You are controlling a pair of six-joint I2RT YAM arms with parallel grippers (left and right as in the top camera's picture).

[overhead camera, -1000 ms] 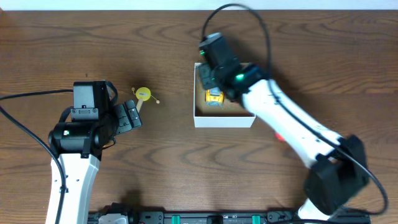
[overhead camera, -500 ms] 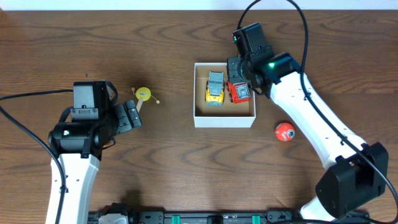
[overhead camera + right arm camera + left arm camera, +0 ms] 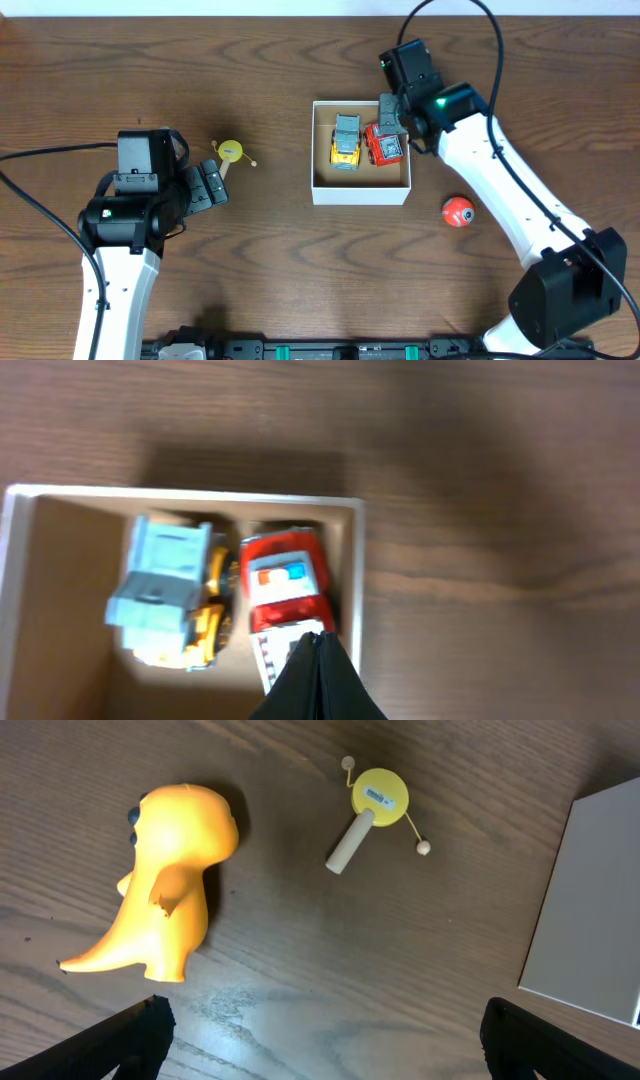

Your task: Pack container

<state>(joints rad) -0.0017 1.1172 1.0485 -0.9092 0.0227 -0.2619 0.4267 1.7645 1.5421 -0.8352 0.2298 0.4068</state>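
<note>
The container [image 3: 361,193] is a low white box with a brown inside, at the table's middle. In it lie a yellow and pale-blue toy truck [image 3: 346,140] and a red toy car [image 3: 386,146], side by side; both show in the right wrist view, the truck [image 3: 170,592] and the car [image 3: 287,582]. My right gripper [image 3: 391,120] is shut with nothing in it, its tips [image 3: 318,638] well above the box, near its far right corner. My left gripper [image 3: 212,186] is open and empty [image 3: 322,1045] over bare wood, left of the box.
An orange dinosaur [image 3: 170,880] and a yellow rattle drum [image 3: 374,804] lie ahead of the left gripper; the drum also shows from overhead [image 3: 231,152]. A red ball [image 3: 457,211] lies right of the box. The box's white wall [image 3: 590,910] is at the right of the left wrist view.
My right gripper has moved right, from over the box's left half to its far right corner. The red car now shows lying in the box. The left arm has not moved.
</note>
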